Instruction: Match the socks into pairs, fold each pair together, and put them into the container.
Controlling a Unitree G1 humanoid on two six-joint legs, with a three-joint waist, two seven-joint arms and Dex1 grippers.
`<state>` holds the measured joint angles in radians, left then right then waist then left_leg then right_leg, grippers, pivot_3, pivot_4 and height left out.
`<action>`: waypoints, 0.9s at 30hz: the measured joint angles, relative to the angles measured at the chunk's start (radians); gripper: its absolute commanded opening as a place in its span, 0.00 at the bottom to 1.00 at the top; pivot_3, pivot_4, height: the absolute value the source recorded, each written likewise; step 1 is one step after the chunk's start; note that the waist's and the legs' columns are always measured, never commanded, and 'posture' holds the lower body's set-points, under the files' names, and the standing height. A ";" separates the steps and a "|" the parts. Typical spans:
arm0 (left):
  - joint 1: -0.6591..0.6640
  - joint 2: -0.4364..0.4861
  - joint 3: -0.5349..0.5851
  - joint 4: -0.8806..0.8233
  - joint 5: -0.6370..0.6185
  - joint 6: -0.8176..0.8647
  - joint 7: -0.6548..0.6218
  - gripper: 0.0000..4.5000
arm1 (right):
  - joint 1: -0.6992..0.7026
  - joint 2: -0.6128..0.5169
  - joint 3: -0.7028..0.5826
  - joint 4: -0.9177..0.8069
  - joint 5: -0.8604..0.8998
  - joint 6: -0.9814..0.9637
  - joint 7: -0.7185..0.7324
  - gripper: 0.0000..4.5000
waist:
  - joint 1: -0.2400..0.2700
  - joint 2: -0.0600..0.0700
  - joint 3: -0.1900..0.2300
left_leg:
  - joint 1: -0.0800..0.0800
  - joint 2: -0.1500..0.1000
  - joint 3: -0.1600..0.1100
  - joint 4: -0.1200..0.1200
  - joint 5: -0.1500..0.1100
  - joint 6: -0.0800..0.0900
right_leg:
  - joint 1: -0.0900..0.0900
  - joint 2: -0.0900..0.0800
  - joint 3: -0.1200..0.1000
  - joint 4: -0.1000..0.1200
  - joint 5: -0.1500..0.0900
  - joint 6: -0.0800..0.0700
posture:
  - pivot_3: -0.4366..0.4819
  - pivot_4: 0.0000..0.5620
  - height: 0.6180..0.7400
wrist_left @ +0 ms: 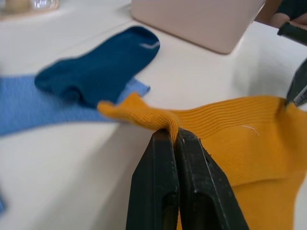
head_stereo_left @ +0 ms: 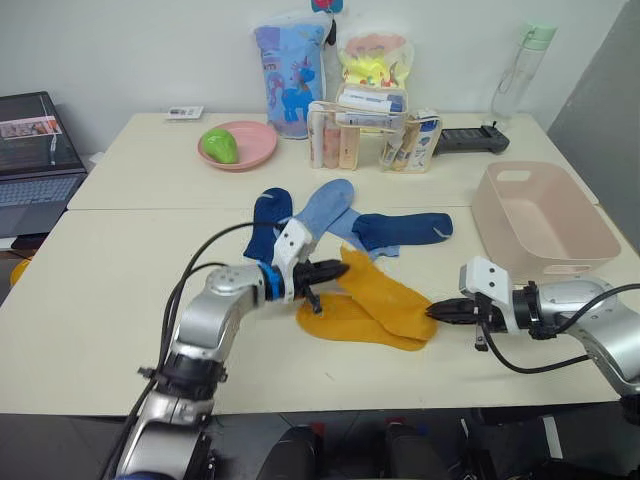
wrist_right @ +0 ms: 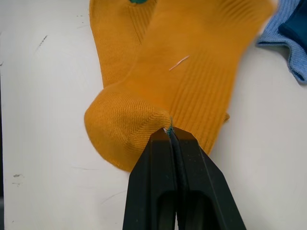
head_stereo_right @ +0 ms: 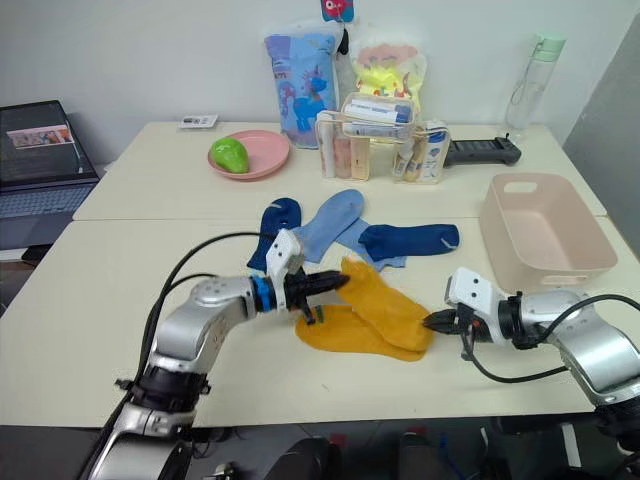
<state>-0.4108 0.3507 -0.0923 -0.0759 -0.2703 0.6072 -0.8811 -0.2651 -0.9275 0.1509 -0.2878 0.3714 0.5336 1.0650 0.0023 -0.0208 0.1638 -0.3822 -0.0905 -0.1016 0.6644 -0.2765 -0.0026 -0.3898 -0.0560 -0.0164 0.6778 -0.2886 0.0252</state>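
Mustard sock (head_stereo_left: 385, 292) (upper one) — pinched by left gripper (head_stereo_left: 338, 269), right gripper (head_stereo_left: 436, 310).

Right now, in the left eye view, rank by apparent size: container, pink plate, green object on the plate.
1. Container, clearly largest.
2. Pink plate.
3. Green object, smallest; it sits on the plate.

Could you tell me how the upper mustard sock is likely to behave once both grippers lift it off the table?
Probably floppy: the upper mustard sock bunches where the left gripper pinches it, so the span toward the right gripper should sag. It looks thin and light. Its ribbed knit may drag the mustard sock beneath.
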 measured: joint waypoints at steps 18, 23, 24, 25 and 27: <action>0.007 0.070 0.055 0.049 -0.028 -0.026 0.089 0.64 | 0.073 0.062 -0.126 -0.070 0.030 0.053 -0.036 0.70 | 0.014 0.000 0.000 | 0.000 0.000 0.000 0.000 0.000 0.000 | 0.000 0.000 -0.001 0.000 0.000 0.000 | 0.48 0.27 1.00; -0.136 0.083 0.024 0.206 -0.012 -0.104 0.015 0.64 | 0.167 0.090 -0.105 -0.211 0.034 0.104 -0.116 0.70 | 0.021 0.000 0.000 | 0.000 0.000 0.000 0.000 0.000 0.000 | 0.000 0.000 0.000 -0.001 0.000 0.000 | 0.48 0.27 1.00; -0.159 0.079 0.005 0.243 0.003 -0.128 0.003 0.64 | 0.177 0.091 -0.088 -0.218 0.013 0.102 -0.135 0.70 | 0.021 0.000 0.000 | 0.000 -0.001 0.000 0.000 0.000 0.000 | 0.000 -0.001 0.000 -0.001 0.000 0.000 | 0.48 0.27 1.00; -0.181 0.073 -0.017 0.281 0.016 -0.151 -0.009 0.64 | 0.184 0.094 -0.069 -0.218 -0.011 0.097 -0.153 0.70 | 0.021 0.000 0.000 | 0.000 -0.001 0.000 0.000 0.000 0.000 | 0.000 0.000 0.000 -0.001 0.000 0.000 | 0.48 0.27 1.00; -0.223 0.056 -0.068 0.363 0.051 -0.201 -0.047 0.64 | 0.196 0.106 -0.028 -0.215 -0.069 0.086 -0.196 0.70 | 0.021 0.000 0.000 | 0.000 -0.001 0.000 0.000 0.000 0.000 | 0.000 0.000 0.000 -0.001 0.000 0.000 | 0.48 0.27 1.00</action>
<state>-0.6336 0.4068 -0.1600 0.2866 -0.2197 0.4066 -0.9277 -0.0691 -0.8219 0.1231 -0.5030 0.3023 0.6194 0.8692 0.0229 -0.0209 0.1638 -0.3825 -0.0911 -0.1016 0.6645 -0.2764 -0.0028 -0.3898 -0.0563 -0.0168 0.6771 -0.2885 0.0252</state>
